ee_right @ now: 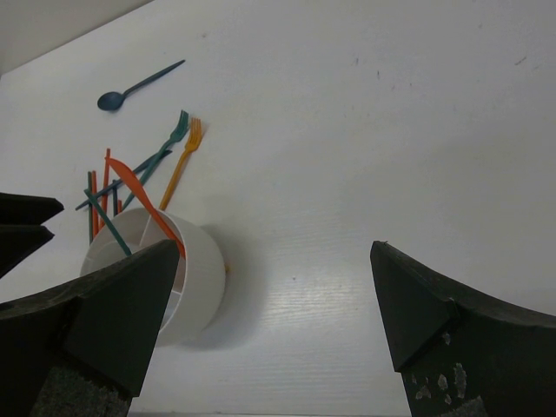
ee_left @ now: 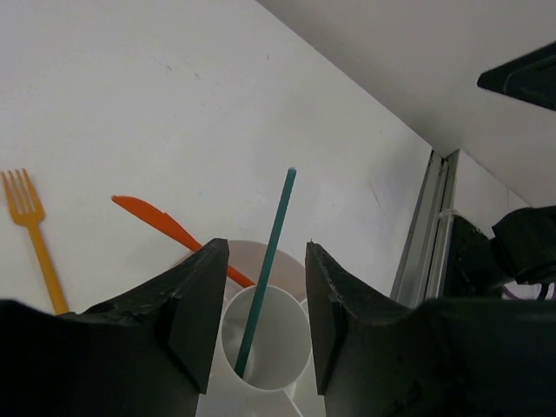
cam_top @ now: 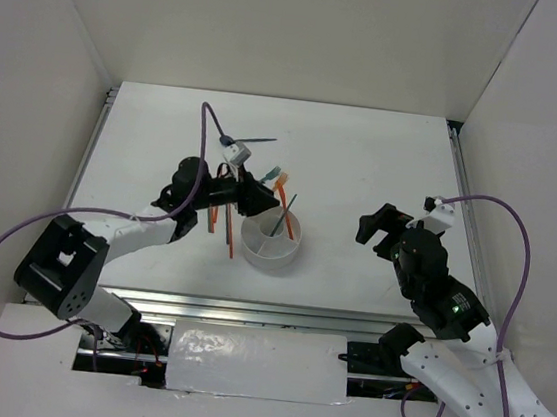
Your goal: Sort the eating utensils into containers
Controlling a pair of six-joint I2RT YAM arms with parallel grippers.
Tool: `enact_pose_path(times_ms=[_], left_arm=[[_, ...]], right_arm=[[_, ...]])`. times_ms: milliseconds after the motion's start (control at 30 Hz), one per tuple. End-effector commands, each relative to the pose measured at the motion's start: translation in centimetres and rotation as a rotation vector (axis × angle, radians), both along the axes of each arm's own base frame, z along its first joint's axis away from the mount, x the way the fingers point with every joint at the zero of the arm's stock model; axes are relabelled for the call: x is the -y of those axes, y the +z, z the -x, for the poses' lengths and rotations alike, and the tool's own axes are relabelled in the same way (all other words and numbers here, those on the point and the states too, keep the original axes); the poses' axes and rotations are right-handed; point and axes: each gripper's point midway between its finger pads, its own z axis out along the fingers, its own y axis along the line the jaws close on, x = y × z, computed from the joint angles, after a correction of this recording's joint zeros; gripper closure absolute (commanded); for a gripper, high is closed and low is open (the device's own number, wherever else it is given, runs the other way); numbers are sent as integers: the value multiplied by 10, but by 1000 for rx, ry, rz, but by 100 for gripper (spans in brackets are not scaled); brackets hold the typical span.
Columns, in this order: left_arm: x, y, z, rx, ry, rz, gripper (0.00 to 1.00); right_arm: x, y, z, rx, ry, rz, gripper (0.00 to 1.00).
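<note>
Evidently the placing of a chopstick is the step in hand. The left gripper (ee_left: 265, 291) is held open over the white holder (ee_right: 198, 280), its jaws parted on either side of one compartment. A teal chopstick (ee_left: 265, 269) is seen standing in that compartment, leaning, and is touched by neither finger. The stick is judged to be delivered. The step is best finished by a straight lift away along the stick's own line, with the jaws apart. A sideways pull would risk the tall stick being caught and flicked out, or the light holder being tipped. The right gripper (ee_right: 274, 252) is likewise open, with nothing between its fingers, and is held well apart from the holder, on the right of the table (cam_top: 364, 168).

One holder is counted, split by white walls. Two pieces are found in it: the teal chopstick and one orange knife-shaped piece (ee_right: 139, 184), which pokes out over the rim. Its compartment cannot be told.

On the table one blue spoon (ee_right: 139, 85) is counted, lying farthest off. One teal fork (ee_right: 169, 141) and one orange fork (ee_right: 182, 165) lie side by side beyond the holder. Just beside the holder is a crossed bunch of loose chopsticks (ee_right: 94, 208). At least two orange and at least one dark teal can be made out there, but the overlap prevents an exact count.
</note>
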Motion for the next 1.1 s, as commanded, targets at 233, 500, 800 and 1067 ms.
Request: enact_pose_path(times_ms=[233,500,800,1067], left_arm=[[-149,67,-67,-87,753,-190,25],[-244,-42,-71,-563,1097,-447,40],[-228,-115,-74,-725,1124,-576,48],[-208,-156,-73,-788,1076,-590,45]], right_arm=[[3,22,1,49,-16,-24,0],[-6,17,-3,34,19,-28,0],[-5,17,-2,35,15,-24,0],[-8,15,-4,25,21,-15,0]])
